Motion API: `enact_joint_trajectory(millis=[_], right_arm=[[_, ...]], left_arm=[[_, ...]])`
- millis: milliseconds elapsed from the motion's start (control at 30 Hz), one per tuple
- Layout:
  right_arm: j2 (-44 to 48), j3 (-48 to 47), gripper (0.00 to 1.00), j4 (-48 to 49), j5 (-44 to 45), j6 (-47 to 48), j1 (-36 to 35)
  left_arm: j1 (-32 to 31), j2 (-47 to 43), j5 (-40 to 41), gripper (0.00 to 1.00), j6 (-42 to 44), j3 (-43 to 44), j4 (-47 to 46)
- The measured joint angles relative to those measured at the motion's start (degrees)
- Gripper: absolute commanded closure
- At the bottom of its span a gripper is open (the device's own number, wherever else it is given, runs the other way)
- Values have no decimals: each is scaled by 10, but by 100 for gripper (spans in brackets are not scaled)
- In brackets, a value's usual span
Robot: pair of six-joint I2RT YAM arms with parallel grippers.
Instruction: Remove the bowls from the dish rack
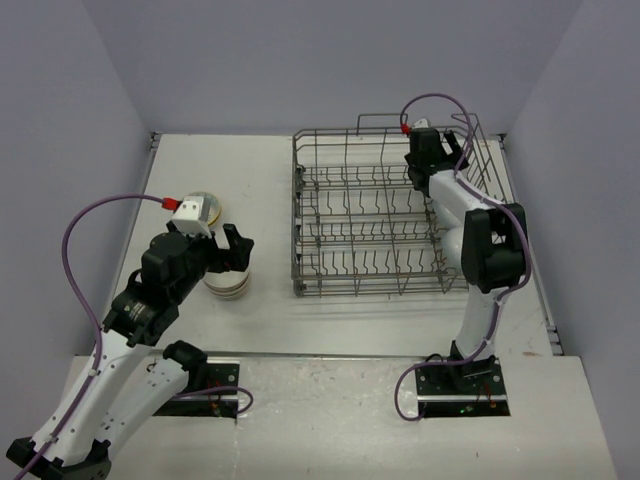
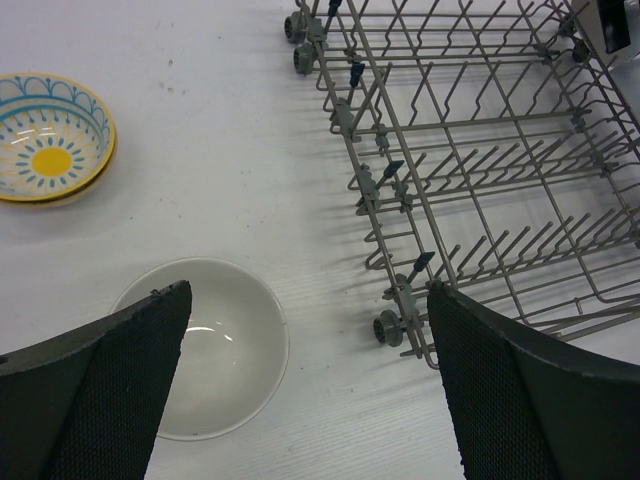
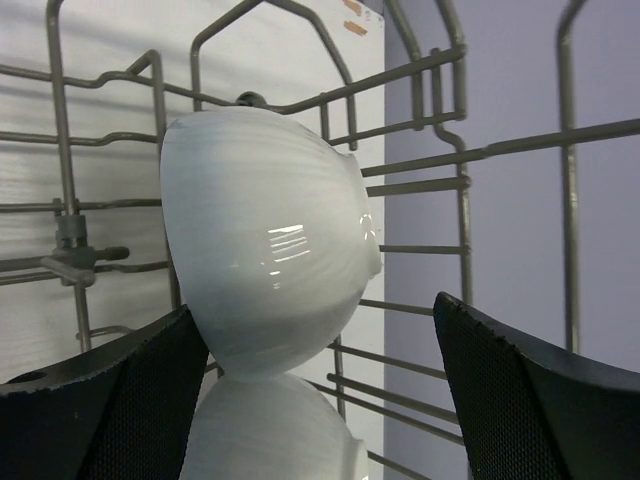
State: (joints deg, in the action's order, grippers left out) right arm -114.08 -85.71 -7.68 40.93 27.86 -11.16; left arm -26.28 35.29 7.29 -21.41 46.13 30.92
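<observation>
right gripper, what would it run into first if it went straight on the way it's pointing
Most likely the white bowl standing on edge in the dish rack: it sits dead ahead of the right gripper, framed by its open jaws. Exact depth is unclear.

You've got a flat white table top (image 1: 250, 170) filling the middle of the overhead view, matte and faintly ribbed up close, with a few dark specks (image 2: 172, 88) showing in the left wrist view. Pale lilac walls box it in on three sides: back wall (image 1: 330, 60), left wall (image 1: 50, 150), right wall (image 1: 590, 120). Look right and a thin metal edge strip (image 1: 546, 300) runs along the table's side. Nearest you, a lower white front board (image 1: 340, 420) sits across a dark seam.
</observation>
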Motion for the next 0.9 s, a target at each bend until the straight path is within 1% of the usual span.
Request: enact_joint_trajectory(millis=[267, 467, 567, 667, 700, 733, 767, 833, 867, 900], right_arm=[[11, 0, 12, 5, 0, 3, 7], [8, 0, 20, 7, 3, 10, 12], [4, 0, 22, 20, 11, 25, 14], [0, 2, 28, 38, 17, 42, 15], [-1, 2, 34, 44, 18, 48, 16], [-2, 3, 37, 49, 20, 54, 16], [-3, 3, 44, 56, 21, 59, 16], [-5, 3, 52, 64, 24, 64, 16], [-7, 3, 52, 67, 26, 67, 16], [-8, 3, 55, 70, 28, 68, 16]], left_arm=[[0, 0, 0, 0, 0, 0, 0], [0, 0, 0, 0, 0, 0, 0], [0, -1, 0, 0, 0, 0, 0], [0, -1, 0, 0, 0, 0, 0], [0, -1, 0, 0, 0, 0, 0], [0, -1, 0, 0, 0, 0, 0], [0, -2, 0, 0, 0, 0, 0], [0, -3, 0, 0, 0, 0, 0], [0, -3, 0, 0, 0, 0, 0], [0, -4, 0, 0, 0, 0, 0]])
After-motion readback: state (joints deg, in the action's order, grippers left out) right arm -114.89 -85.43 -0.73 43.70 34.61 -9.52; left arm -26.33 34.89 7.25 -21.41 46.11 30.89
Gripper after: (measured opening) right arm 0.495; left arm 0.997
